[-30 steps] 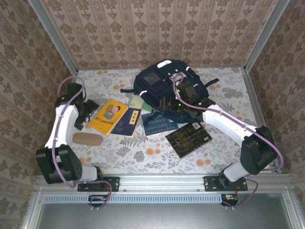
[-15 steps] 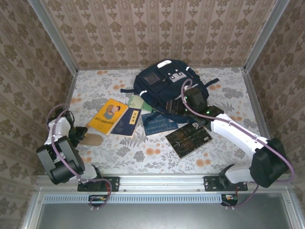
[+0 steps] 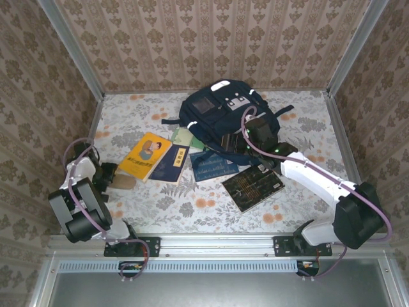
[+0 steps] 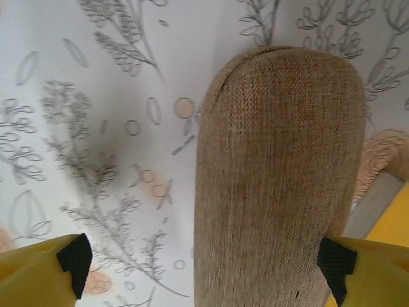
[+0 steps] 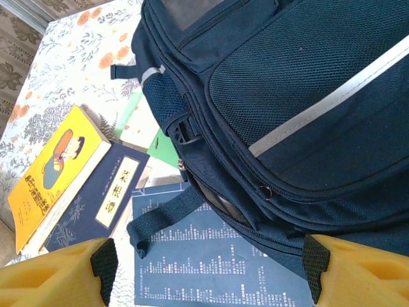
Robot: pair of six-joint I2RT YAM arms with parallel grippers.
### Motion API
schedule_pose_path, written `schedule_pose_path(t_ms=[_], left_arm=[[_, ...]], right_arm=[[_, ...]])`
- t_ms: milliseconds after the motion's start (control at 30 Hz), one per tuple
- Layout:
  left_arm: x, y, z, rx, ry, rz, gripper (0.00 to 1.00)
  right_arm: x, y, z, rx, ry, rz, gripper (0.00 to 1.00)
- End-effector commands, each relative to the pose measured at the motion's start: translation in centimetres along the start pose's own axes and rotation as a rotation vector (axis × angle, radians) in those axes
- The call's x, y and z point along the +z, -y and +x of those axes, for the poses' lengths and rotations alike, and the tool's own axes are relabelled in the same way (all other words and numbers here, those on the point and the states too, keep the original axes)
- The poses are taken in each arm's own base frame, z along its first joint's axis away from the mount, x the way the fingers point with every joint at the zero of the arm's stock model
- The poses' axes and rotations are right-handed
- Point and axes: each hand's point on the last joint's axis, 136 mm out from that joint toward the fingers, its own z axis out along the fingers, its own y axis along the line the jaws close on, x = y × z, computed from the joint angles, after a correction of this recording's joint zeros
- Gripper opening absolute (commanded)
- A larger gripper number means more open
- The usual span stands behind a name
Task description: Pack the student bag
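Toward twelve o'clock on the flower-printed counter (image 3: 192, 211), the student bag (image 3: 220, 112) is lying front-up, a rounded navy fabric bulk with white patches. From above it is reading as plain dark cloth, while the right wrist view is bringing out its open mesh panel, a pale reflective stripe, zip seams and a flat webbing strap (image 5: 160, 220). The right fingers (image 5: 361, 275), yellow with black pads, are standing apart with nothing between them, hovering over the bag's six-o'clock edge and a blue printed booklet (image 5: 204, 262). At the bag's eight o'clock a glossy yellow book (image 5: 54, 169) is lying beside a navy book with a cream label (image 5: 102, 201), and a green notebook (image 5: 144, 125) is peeking out from under the bag. At five o'clock of the bag a black book (image 3: 254, 187) is resting. At the counter's nine o'clock, the left fingers (image 4: 35, 272) are spreading wide to either side of a tan pouch (image 4: 275, 179); up close its coarse woven cloth and rounded end are showing.
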Motion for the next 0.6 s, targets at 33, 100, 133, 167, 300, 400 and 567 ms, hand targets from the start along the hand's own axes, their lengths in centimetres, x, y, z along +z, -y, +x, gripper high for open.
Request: schedule_pose_path(t_ms=[33,100,133,167,300,400,567], left_arm=[[2.7,-0.9,0.5,-0.029,-0.038,-0.048,0.99],[3.0,-0.7,0.6,-0.020,-0.042,-0.051,0.97],[3.1,-0.5,0.6,-0.018,-0.044,-0.048,0.96],[3.3,-0.4,0.7,-0.015,-0.047,-0.046,0.95],[3.4,0.0,0.7,-0.009,-0.051,-0.044,0.89],[2.7,0.0,0.6,-0.006,-0.037,-0.036,0.80],[0.4,-0.3,0.1,0.001,0.020,-0.027,0.63]], right_arm=[[1.3,-0.2,0.9,0.024,-0.034,-0.022,0.78],[1.7,-0.2,1.3,0.032,-0.048,-0.023,0.78],[1.8,-0.1,1.5,0.035,-0.054,-0.022,0.78],[2.0,-0.1,1.7,0.040,-0.058,-0.023,0.78],[2.2,0.0,2.1,0.052,-0.067,-0.025,0.78],[2.1,0.0,2.0,0.055,-0.065,-0.026,0.77],[1.8,-0.2,1.7,0.059,-0.061,-0.028,0.77]])
